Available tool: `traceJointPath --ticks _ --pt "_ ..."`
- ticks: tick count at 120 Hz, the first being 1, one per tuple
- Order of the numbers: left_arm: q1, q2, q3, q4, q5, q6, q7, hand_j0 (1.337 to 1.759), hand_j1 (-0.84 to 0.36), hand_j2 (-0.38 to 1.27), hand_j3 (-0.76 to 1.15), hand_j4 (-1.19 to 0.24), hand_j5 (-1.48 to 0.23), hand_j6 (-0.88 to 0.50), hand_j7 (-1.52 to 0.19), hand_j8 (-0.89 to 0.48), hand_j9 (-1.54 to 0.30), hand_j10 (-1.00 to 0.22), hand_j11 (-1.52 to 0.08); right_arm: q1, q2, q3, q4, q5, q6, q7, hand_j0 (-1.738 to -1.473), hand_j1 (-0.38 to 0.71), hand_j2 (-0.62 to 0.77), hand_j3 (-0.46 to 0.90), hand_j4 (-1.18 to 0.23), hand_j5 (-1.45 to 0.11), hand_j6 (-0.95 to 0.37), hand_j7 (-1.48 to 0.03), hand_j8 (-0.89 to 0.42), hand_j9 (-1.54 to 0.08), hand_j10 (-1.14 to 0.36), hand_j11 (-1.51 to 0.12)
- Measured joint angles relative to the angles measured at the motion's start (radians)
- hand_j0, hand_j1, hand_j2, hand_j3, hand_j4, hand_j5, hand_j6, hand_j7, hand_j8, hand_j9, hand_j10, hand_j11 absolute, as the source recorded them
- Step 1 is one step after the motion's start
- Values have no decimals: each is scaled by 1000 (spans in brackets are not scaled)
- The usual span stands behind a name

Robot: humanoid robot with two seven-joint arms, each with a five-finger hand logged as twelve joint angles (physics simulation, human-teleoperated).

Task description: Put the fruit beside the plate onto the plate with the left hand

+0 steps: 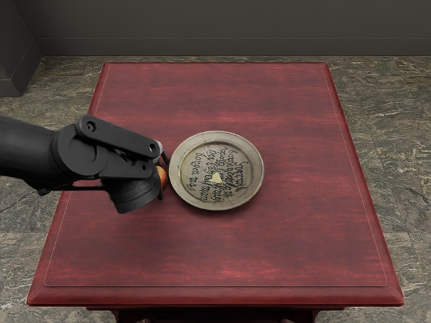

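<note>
**Left hand at the fruit**

Your left hand (138, 178) covers most of the orange fruit (161, 176); whether it grips, you cannot tell. A sliver shows at its right, axis unreadable, just beside the plate (195, 145) on the bench (269, 101).

The red wooden table (283, 256) carries one inscribed plate (217, 137) near its middle.

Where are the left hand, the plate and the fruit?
left hand (131, 173): head view, middle of the dark hand.
plate (258, 171): head view, right rim.
fruit (161, 176): head view, orange sliver showing between hand and plate.
</note>
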Motion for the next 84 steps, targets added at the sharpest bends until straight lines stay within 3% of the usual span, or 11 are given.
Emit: traceJointPath --ticks 34,84 --pt "2 -1 3 6 7 0 0 1658 -249 150 0 -519 -677 -497 -677 -454 -678 -519 -678 0 0 0 0 0 0 0 -1658 -307 -7 0 -36 -46 -36 -46 -36 -46 -36 -46" --pt "5 0 24 28 13 -4 -2 1649 -206 165 0 -633 -932 -452 -920 -415 -918 -585 -917 0 0 0 0 0 0 0 -1658 -306 -7 0 -36 -47 -36 -47 -36 -47 -36 -47"
